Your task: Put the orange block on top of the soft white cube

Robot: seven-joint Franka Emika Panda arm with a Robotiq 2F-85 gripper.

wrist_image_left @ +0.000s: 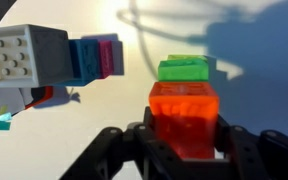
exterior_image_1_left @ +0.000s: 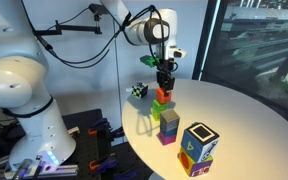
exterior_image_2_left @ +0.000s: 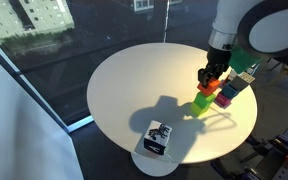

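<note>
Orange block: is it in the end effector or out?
In: the wrist view shows the end effector's fingers closed against both sides of the orange block.

Nine cubes in all: one orange block (wrist_image_left: 189, 118), two small green blocks, one grey block, one blue block, one pink block, two large multicoloured cubes, one large black-and-white patterned cube (exterior_image_2_left: 159, 138); one round white counter (exterior_image_2_left: 124, 80); one robot arm (exterior_image_1_left: 14, 90)

Bright light, hard shadows, blurred wrist view

The orange block (wrist_image_left: 184, 112) looks glossy plastic, table (exterior_image_1_left: 249, 115) matt.
</note>
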